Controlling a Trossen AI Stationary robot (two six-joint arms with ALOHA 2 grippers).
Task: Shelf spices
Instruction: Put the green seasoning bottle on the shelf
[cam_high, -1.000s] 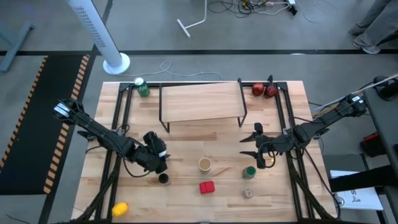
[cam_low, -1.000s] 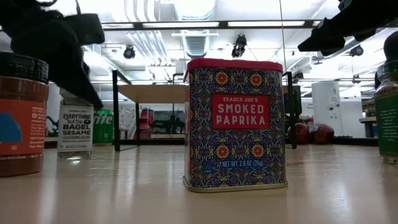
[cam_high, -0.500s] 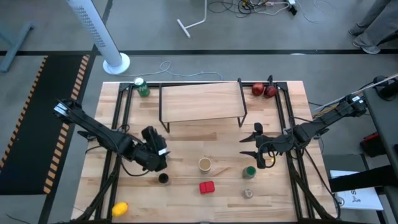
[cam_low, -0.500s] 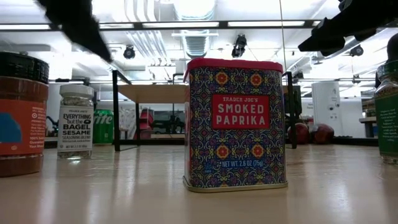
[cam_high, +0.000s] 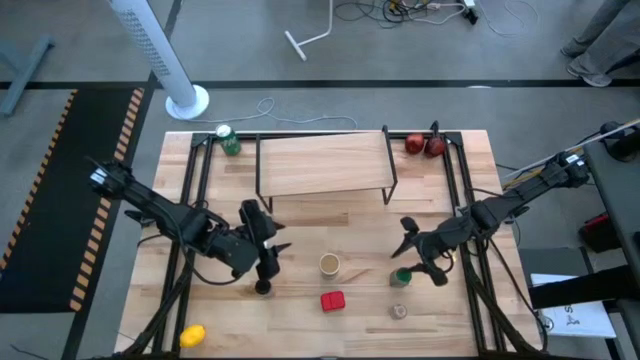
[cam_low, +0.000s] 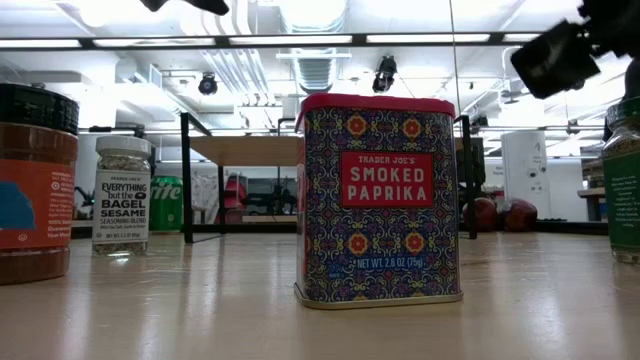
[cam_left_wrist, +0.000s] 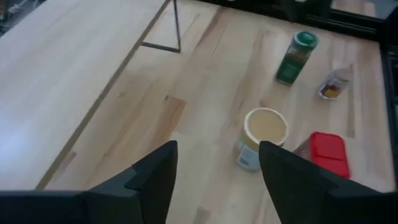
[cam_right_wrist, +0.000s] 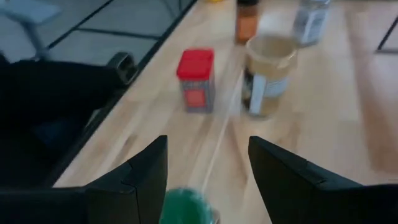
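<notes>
The spices stand on the table in front of the shelf (cam_high: 322, 165). They are a tan round-lidded tub (cam_high: 329, 264), a red square tin (cam_high: 332, 300), a dark-capped brown jar (cam_high: 262, 287), a green-capped jar (cam_high: 401, 276), a small clear grey-capped jar (cam_high: 399, 311) and a white-capped jar (cam_low: 122, 195). My left gripper (cam_high: 278, 245) hovers open left of the tub, above the white-capped jar, its fingers pointing toward the table's right. My right gripper (cam_high: 415, 255) is open just above the green cap (cam_right_wrist: 186, 208), which shows between its fingers.
A green can (cam_high: 229, 140) stands at the far left beside the shelf and two red fruits (cam_high: 425, 145) at the far right. A yellow object (cam_high: 192, 335) lies at the near left corner. Black rails (cam_high: 192, 215) run along both table sides.
My left gripper has risen from beside the white-capped jar, out of the low view, and shifted a little toward the tub. My right gripper has swung toward the near edge and tipped down over the green-capped jar. No container has moved.
</notes>
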